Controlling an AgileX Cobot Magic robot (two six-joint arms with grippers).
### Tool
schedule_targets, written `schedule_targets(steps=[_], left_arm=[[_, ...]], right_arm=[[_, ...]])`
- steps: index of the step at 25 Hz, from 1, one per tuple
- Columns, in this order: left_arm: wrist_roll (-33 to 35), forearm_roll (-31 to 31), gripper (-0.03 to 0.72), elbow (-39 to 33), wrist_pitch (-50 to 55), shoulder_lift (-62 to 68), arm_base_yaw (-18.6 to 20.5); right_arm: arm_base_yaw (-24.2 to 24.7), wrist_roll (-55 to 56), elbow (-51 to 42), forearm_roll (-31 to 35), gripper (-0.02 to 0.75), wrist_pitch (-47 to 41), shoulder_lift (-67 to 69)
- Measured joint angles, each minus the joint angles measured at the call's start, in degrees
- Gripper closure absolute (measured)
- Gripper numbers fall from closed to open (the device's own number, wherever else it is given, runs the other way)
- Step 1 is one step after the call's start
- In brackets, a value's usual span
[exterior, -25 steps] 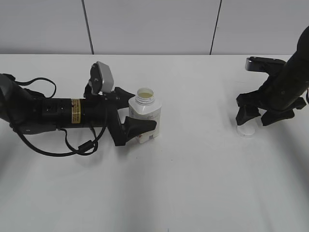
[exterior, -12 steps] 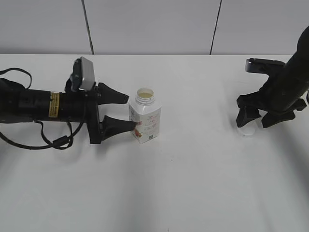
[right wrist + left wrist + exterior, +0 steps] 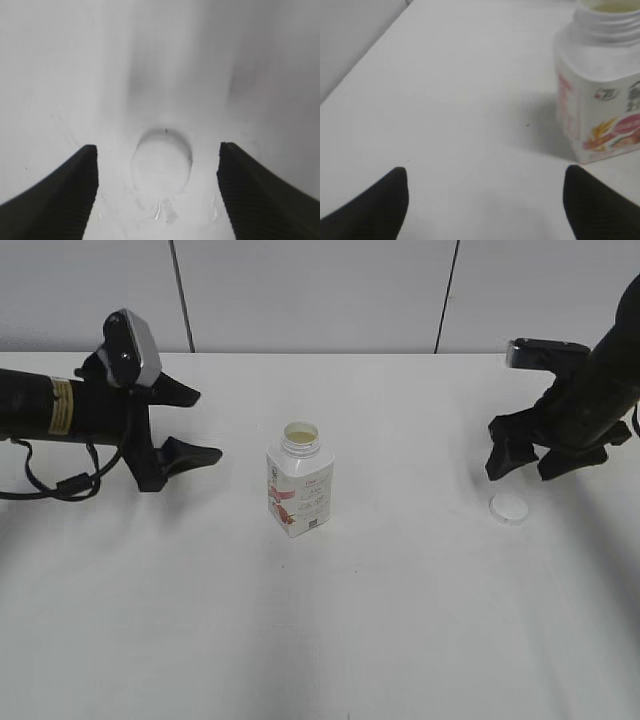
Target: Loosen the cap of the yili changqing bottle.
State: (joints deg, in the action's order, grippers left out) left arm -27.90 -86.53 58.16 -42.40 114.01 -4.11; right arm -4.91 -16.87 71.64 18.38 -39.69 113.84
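The yili changqing bottle [image 3: 299, 490] stands upright mid-table with its neck open and no cap on it; it also shows at the top right of the left wrist view [image 3: 600, 100]. The white cap [image 3: 508, 508] lies flat on the table at the right, and shows in the right wrist view [image 3: 161, 161] between the fingers. My left gripper [image 3: 195, 425] is open and empty, well to the left of the bottle. My right gripper [image 3: 528, 462] is open and empty, just above the cap.
The white table [image 3: 380, 620] runs to a grey panelled wall [image 3: 320, 290] at the back. A small wet smear [image 3: 165, 212] lies on the table next to the cap.
My left gripper has let go of the bottle and drawn back to the left and up. My right gripper has risen off the cap, which stays on the table.
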Motion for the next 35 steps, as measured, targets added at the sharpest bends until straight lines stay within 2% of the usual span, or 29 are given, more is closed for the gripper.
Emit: schedule_targets(steps=[3, 5, 10, 14, 17, 19, 23, 27, 32, 35], left_arm=[[0.0, 0.6, 0.111, 0.0, 9.2, -3.7, 0.0], [-0.1, 3.4, 0.113, 0.0, 15.8, -6.4, 0.0], [-0.1, 14.1, 0.12, 0.7, 37.4, -11.7, 0.0], [-0.1, 22.3, 0.164, 2.0, 50.9, -15.3, 0.0], [-0.1, 31.2, 0.203, 3.5, 59.7, -17.6, 0.0], [1.0, 34.8, 0.216, 4.5, 65.0, -18.9, 0.0], [5.7, 41.1, 0.223, 5.1, 71.0, -21.1, 0.0], [14.1, 52.0, 0.224, 5.1, 72.8, -23.7, 0.0], [23.0, 63.4, 0.225, 6.5, 77.6, -24.9, 0.0], [29.9, 72.9, 0.225, 8.9, 84.0, -24.9, 0.6]], right_arm=[[0.0, -0.1, 3.7, 0.0, 0.153, -1.3, 0.0], [0.0, -0.1, 6.6, 0.0, 0.153, -2.8, 0.0], [0.0, -0.1, 15.2, -0.1, 0.153, -6.0, 0.0], [0.0, -0.2, 21.2, -1.3, 0.153, -7.6, 0.0], [0.0, -0.2, 25.2, -5.5, 0.153, -8.9, 0.0], [0.0, -0.2, 27.6, -8.2, 0.153, -10.4, 0.0], [0.1, -0.2, 31.0, -14.0, 0.153, -14.0, 0.0], [0.1, -0.2, 31.4, -18.0, 0.153, -17.2, -1.0], [0.1, -0.2, 31.6, -19.1, 0.153, -19.9, -3.8], [0.2, -0.2, 31.6, -19.1, 0.153, -20.8, -5.7]])
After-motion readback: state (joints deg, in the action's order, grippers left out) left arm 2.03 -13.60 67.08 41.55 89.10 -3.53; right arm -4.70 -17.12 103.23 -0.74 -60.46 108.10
